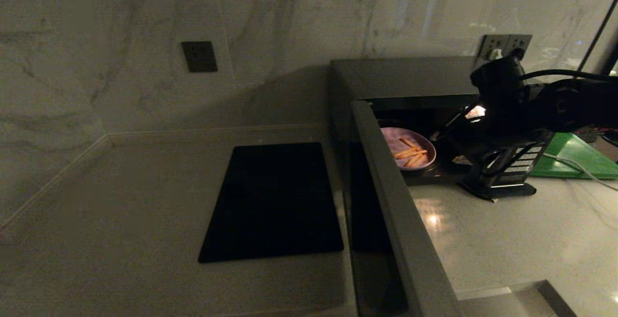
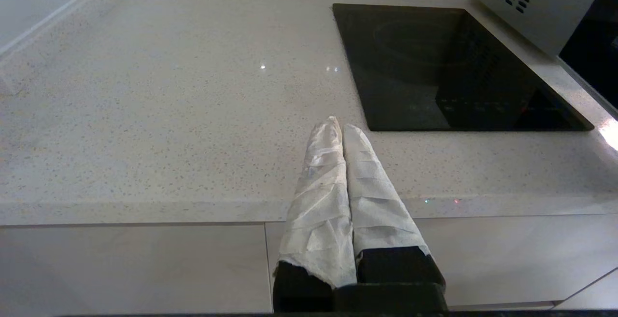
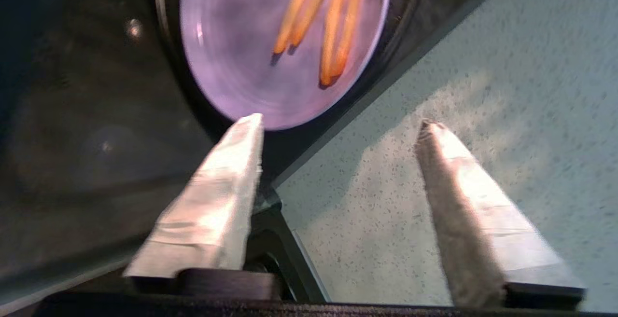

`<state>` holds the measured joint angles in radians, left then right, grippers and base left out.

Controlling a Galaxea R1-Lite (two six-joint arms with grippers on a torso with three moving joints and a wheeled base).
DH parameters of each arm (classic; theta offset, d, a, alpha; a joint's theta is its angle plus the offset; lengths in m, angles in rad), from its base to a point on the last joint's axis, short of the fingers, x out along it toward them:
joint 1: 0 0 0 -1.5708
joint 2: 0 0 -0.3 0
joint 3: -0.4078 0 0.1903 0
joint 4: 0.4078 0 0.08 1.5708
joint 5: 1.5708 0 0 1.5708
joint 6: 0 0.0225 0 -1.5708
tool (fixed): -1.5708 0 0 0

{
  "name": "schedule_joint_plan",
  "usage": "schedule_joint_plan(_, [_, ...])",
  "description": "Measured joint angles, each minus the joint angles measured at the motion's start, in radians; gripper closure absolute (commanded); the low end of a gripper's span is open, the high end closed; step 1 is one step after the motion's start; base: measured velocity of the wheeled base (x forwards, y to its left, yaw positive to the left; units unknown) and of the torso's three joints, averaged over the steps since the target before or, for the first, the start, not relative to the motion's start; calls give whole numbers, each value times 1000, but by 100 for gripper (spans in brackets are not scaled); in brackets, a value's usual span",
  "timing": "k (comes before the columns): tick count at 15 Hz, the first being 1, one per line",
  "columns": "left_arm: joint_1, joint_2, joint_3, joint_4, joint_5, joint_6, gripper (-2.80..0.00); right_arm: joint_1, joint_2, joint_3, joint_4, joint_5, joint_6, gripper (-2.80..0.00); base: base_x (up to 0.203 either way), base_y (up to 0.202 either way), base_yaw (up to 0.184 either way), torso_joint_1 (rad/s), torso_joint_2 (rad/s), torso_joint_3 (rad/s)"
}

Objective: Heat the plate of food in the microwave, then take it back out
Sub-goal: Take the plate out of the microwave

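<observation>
The silver-grey microwave (image 1: 400, 73) stands at the back right of the counter with its door (image 1: 396, 220) swung wide open toward me. Inside it rests the pale lilac plate of food (image 1: 408, 148), carrying orange-tan sticks (image 3: 333, 32). My right gripper (image 3: 340, 124) hovers at the oven's front opening, just short of the plate's near rim (image 3: 285, 119), open and holding nothing; one finger (image 3: 217, 201) is over the oven sill, the other over the counter. My left gripper (image 2: 338, 126) is parked, shut, above the counter's front edge, left of the cooktop.
A flat black cooktop (image 1: 273, 201) lies left of the microwave door. A green board (image 1: 577, 155) and a white cable (image 1: 577, 167) lie right of the oven. Wall sockets (image 1: 504, 44) sit behind it. Speckled counter (image 1: 512, 240) spreads in front.
</observation>
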<state>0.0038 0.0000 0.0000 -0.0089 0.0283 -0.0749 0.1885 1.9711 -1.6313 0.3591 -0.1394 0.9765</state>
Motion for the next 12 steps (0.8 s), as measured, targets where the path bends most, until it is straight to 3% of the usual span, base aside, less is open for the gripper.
schedule_joint_plan(5, [0,0,0,0,0,0,0,0,45,-17,-2,-88,115,-280,0,0,0,0,0,0])
schedule_joint_plan(12, [0,0,0,0,0,0,0,0,135,-99,12,-103,196,-280,0,0,0,0,0,0])
